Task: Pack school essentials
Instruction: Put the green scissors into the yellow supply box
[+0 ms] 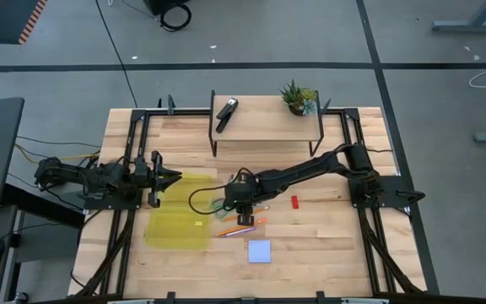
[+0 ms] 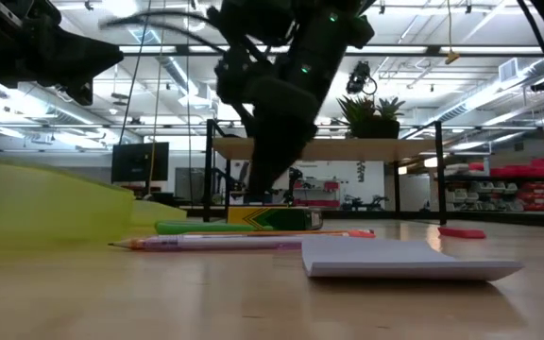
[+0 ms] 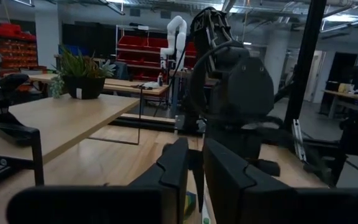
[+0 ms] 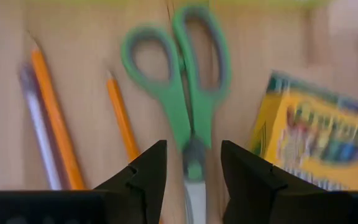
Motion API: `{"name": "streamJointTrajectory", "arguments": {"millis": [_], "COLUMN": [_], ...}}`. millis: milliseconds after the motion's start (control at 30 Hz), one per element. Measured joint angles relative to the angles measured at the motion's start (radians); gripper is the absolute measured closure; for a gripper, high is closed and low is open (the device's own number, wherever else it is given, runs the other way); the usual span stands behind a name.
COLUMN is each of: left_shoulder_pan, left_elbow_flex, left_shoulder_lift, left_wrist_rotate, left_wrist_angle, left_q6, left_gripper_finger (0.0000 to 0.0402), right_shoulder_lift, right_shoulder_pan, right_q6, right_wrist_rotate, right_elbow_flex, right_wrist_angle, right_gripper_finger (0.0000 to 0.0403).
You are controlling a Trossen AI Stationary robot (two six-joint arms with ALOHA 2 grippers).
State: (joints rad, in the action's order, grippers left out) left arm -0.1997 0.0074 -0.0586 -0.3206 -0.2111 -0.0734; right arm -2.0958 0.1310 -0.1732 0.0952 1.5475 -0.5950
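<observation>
the right gripper hangs spread over the green-handled scissors (orange pencils beside); the left gripper, nearly pressed together, waits apart.

The scissors lie between 2 pencils and the crayon box; the note pad lies apart, seemingly nearer the table's front edge.

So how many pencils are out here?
2, lying together beside the scissors: a long orange pencil, with a pale purple pen right alongside it, and a shorter orange pencil nearest the scissors. The right gripper may hide more.
</observation>
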Motion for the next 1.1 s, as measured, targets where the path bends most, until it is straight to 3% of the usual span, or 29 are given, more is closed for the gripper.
{"name": "streamJointTrajectory", "arguments": {"millis": [1100], "left_shoulder_pan": [0.0], "left_elbow_flex": [0.0], "left_shoulder_lift": [0.0], "left_wrist_rotate": [-0.002], "left_wrist_angle": [0.005], "left_q6": [-0.016], "left_gripper_finger": [0.0344], "right_shoulder_lift": [-0.005], "right_shoulder_pan": [-0.004], "right_q6": [-0.044], "right_wrist_rotate": [0.021], "right_elbow_flex": [-0.066], "right_wrist_angle": [0.028], "right_gripper_finger": [0.0245]}}
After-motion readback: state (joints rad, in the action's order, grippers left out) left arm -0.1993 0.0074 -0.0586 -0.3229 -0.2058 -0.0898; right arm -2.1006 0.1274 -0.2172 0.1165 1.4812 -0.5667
